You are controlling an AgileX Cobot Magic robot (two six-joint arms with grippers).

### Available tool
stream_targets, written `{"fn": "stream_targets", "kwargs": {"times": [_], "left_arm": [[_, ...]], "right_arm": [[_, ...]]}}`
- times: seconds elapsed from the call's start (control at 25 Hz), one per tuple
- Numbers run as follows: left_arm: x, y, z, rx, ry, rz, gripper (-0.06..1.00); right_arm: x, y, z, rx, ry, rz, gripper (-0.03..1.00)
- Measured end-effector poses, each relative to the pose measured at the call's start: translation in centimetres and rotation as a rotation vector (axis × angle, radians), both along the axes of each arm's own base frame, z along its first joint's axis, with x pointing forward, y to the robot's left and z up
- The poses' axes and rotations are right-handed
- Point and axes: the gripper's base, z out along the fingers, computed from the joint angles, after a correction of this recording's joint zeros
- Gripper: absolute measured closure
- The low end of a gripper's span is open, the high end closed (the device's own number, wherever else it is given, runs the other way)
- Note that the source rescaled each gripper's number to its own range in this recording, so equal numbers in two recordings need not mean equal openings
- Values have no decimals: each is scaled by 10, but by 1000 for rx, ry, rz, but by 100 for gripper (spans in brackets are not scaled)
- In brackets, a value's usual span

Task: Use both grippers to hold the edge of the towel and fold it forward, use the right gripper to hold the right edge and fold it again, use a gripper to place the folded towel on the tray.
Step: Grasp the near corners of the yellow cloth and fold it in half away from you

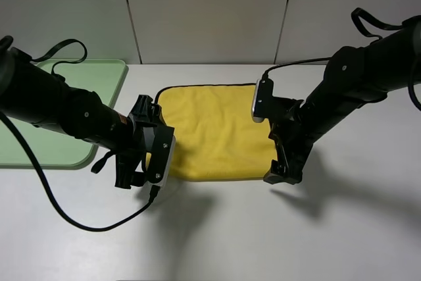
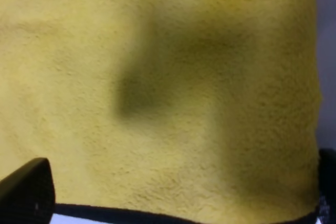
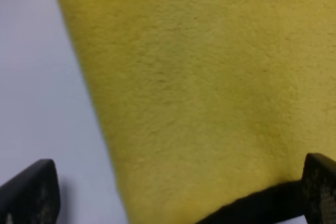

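Yellow fleecy towel with dark trim point(image 1: 210, 129) lies flat on white table point(image 1: 276, 241). Left gripper point(image 1: 135, 176) and right gripper point(image 1: 283, 174) sit at its near corners, jaws spread wide, nothing pinched.

There is one yellow towel point(image 1: 210, 129), one green tray point(image 1: 99, 77), one white table point(image 1: 263, 235), and two arms: a left arm point(image 1: 59, 106) and a right arm point(image 1: 355, 83).

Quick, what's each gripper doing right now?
Left gripper: open, at the near edge of the towel, holding nothing.
Right gripper: open, at the towel's near right corner, holding nothing.
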Motion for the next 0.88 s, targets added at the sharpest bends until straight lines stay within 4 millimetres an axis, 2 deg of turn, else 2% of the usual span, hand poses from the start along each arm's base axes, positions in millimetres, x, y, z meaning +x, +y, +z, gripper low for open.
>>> {"fn": "stream_targets", "kwargs": {"times": [0.4,0.88], "left_arm": [[0,0,0,-6,5,14,-3],[0,0,0,-7,6,17,0]], "right_arm": [[5,-1,-21,-41,-4,13,-3],[4,-1,-25,-46,9,9,-3]]}}
